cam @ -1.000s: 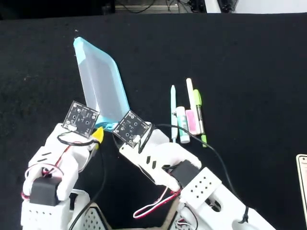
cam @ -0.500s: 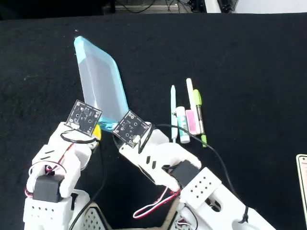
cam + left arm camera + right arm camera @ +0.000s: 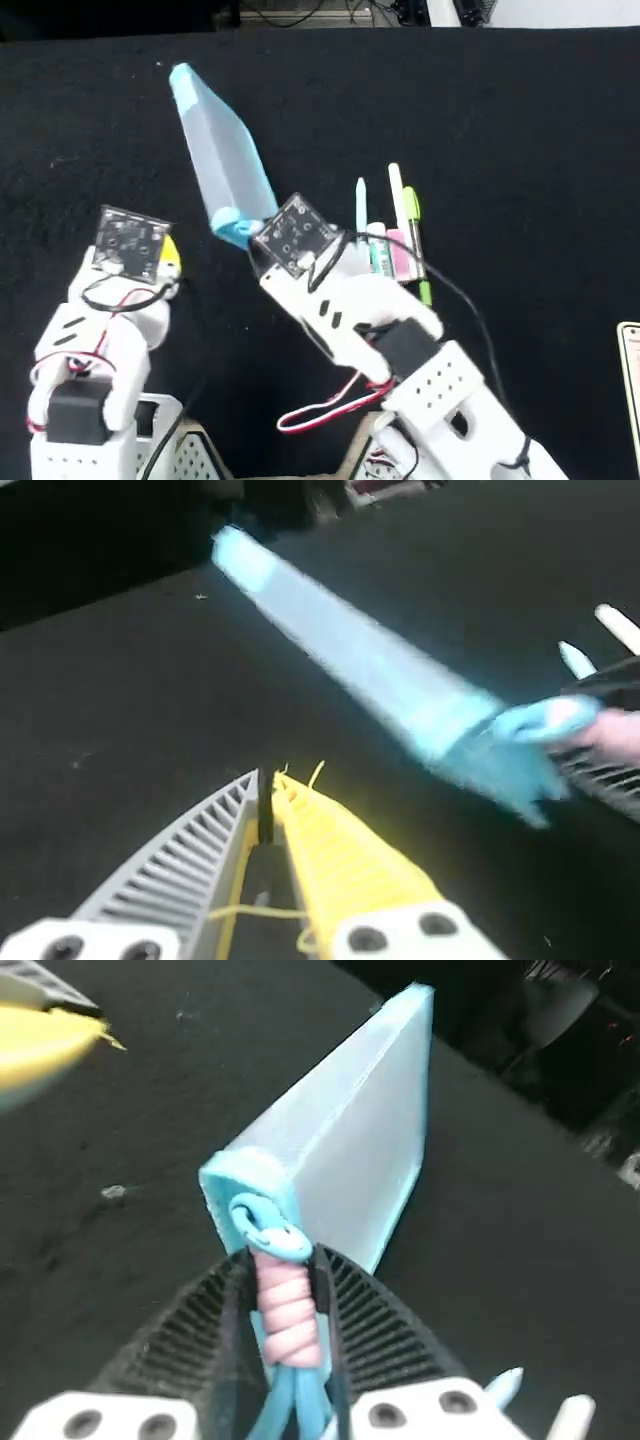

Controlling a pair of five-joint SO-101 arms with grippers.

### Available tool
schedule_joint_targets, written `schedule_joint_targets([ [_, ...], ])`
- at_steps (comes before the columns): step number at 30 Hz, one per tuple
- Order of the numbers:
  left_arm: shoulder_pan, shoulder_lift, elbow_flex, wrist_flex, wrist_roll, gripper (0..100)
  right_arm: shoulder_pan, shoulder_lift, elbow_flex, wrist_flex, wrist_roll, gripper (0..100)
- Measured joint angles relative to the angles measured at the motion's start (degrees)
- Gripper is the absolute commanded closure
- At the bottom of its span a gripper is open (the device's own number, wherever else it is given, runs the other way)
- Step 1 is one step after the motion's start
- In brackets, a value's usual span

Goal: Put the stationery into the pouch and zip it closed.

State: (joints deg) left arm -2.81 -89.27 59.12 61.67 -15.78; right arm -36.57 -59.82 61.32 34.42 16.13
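Pouch (image 3: 220, 150): translucent pale blue with a brighter blue border, long and narrow, standing on edge and raised at its near end, its far end pointing away toward the back-left of the black table (image 3: 520, 120). Near end is held by the right gripper (image 3: 245, 228); in the right wrist view both dark ribbed fingers are closed tight on the zip pull (image 3: 287, 1310), a pink-wrapped tab on a blue cord at the pouch's corner, with the pouch body rising just beyond the fingertips. Cannot tell from any view whether the zip is open or shut. Left gripper (image 3: 168, 262) sits apart from the pouch, out to its left and nearer the arm bases, touching nothing; the left wrist view shows its grey finger and yellow finger (image 3: 340, 860) pressed together with nothing between them, tips pointing at bare table short of the pouch. Stationery lies in a tight row on the table to the right of the pouch, just beside the right arm's wrist, all outside the pouch: a teal pen (image 3: 361, 205), a white pen (image 3: 397, 195), a green highlighter (image 3: 411, 215), a small pink eraser (image 3: 398, 255), and a short white-and-green tube (image 3: 377, 245) partly hidden by the arm. They lie roughly parallel, tips pointing away from the arms. A pale card (image 3: 630, 345) pokes in at the table's right edge, well apart from everything else.
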Motion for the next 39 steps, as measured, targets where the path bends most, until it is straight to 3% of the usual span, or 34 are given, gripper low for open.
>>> schedule_joint_targets([
  [7, -1.32, 0.35, -9.49, 8.7, 0.09, 96, 0.35, 0.0, -11.96, 7.12, 5.36, 98.8],
  [10, -1.32, 4.22, -16.53, 13.19, 0.26, 91, 0.35, 0.0, -15.65, 9.32, 6.24, 98.8],
  [19, -1.32, 31.21, -44.13, 28.66, 4.4, 85, -1.32, 7.82, -28.4, 21.8, 6.24, 98.8],
  [25, -1.32, 42.9, -60.31, 31.56, 6.86, 85, -5.01, 8.26, -28.48, 24.53, 6.24, 98.8],
  [32, 1.58, 46.51, -62.24, 38.24, 2.9, 85, -6.33, 6.33, -26.11, 24.88, 6.24, 98.8],
  [39, 2.2, 45.54, -53.98, 35.6, 2.02, 86, -6.33, 5.71, -20.22, 23.65, 6.24, 98.8],
])
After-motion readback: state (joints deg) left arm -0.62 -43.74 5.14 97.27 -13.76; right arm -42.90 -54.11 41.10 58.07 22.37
